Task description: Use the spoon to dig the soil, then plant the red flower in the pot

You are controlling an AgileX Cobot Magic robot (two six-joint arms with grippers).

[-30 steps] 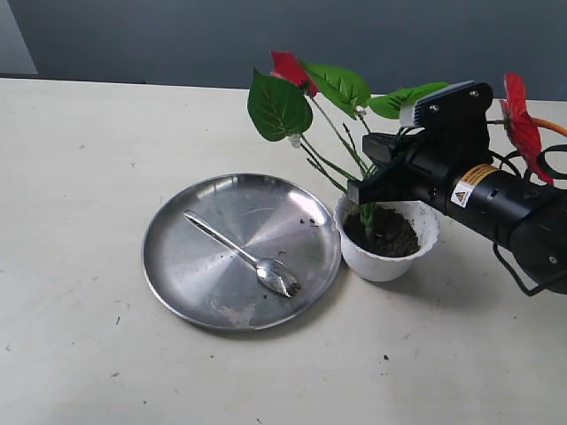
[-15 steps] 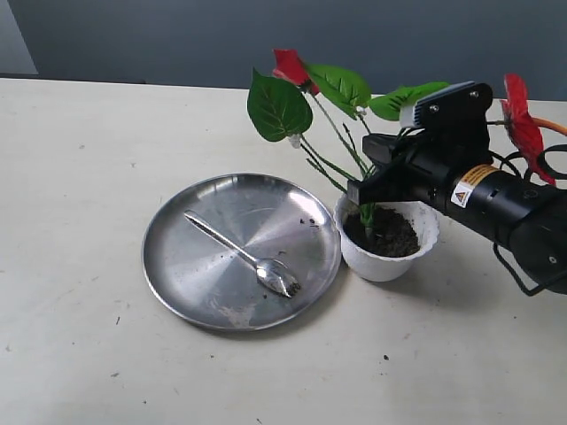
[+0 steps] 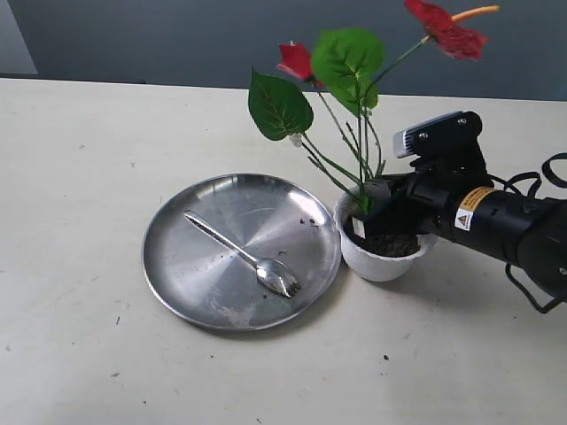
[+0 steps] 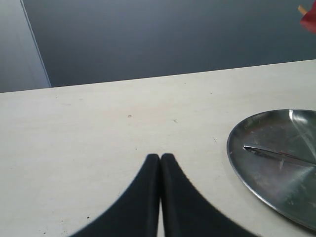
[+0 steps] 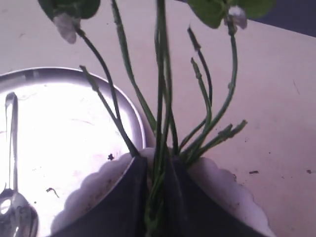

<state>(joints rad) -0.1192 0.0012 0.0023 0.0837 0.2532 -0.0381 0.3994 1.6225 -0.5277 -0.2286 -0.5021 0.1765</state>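
Your right hand [image 3: 370,212] is slightly open around the flower [image 3: 354,97] stems just above the soil [image 3: 394,243] in the pot [image 3: 381,261] – spoon [image 3: 244,255] on the plate [image 3: 177,266] beyond its fingertips – while your left hand [image 4: 160,163] sits clenched, empty, over the desk [image 3: 89,159].

A red flower [image 3: 354,80] with two scarlet blooms, an orange spike and broad, veined green leaves on thin green stems stands above a white pot [image 3: 383,258] with a scalloped rim, dark brown-black soil [image 3: 394,244] showing inside. Beside it, a shiny silver spoon [image 3: 244,254] lies on a polished steel plate [image 3: 177,266] flecked with dark crumbs. The black right gripper [image 3: 370,210] carries a yellow warning label. The table [image 3: 89,142] is cream, faintly speckled, against a slate-blue wall [image 3: 159,40].
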